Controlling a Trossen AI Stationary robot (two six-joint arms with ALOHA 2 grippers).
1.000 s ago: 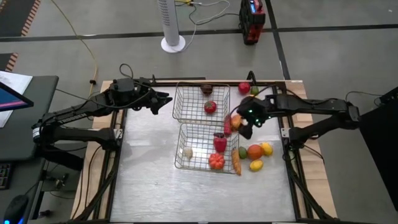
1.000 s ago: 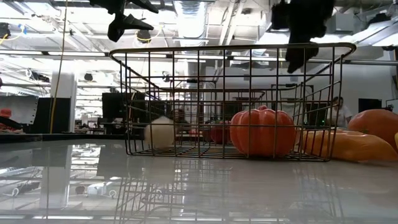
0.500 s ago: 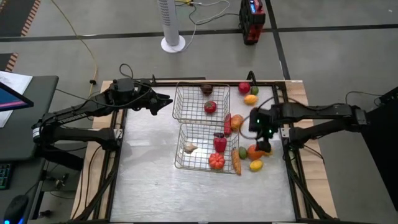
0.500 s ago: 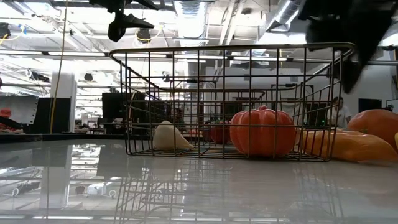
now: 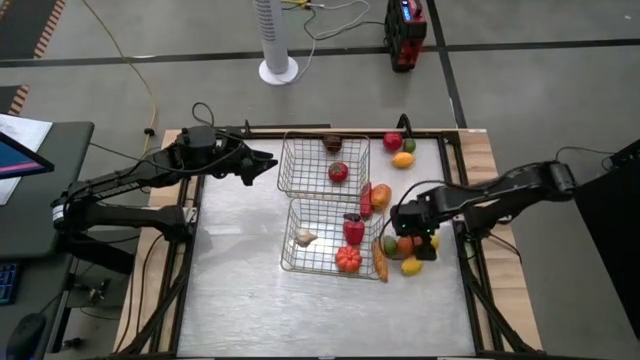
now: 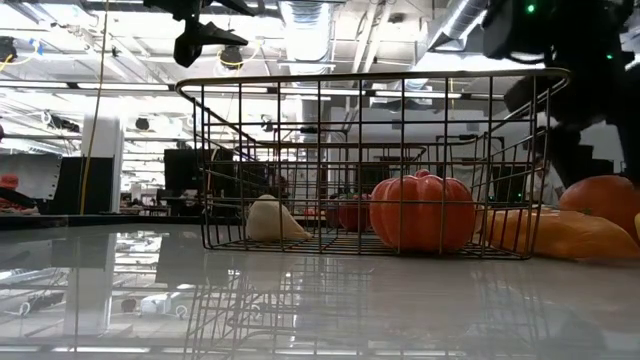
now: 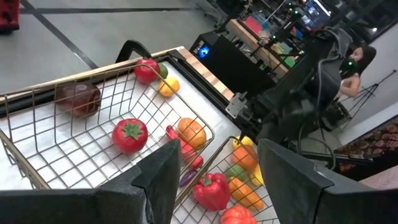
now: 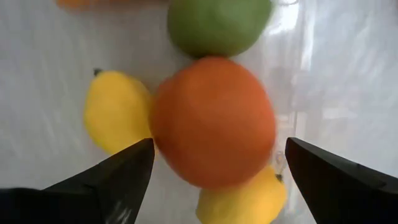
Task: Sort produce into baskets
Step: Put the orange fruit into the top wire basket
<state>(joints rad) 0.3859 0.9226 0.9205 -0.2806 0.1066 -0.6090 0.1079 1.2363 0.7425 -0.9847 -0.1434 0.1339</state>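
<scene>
Table (image 5: 240, 270): right tool (image 8: 214, 155), fingers spread wide, poised over orange fruit (image 8: 213, 121) beside near basket (image 5: 300, 268); pick-up step, next lower and close. Left tool (image 5: 268, 160) open, waiting

The right gripper (image 5: 412, 238) is no longer beside the red and orange produce between the two baskets. It now comes nearer the front of the table and stands over the orange fruit (image 8: 212, 122) to the right of the near basket (image 5: 300, 266), with its fingers (image 8: 115, 180) spread on both sides of this fruit. In that basket, the white piece (image 5: 304, 238) now lies a little further from the front wall, and its pointed end shows in the low view.
</scene>
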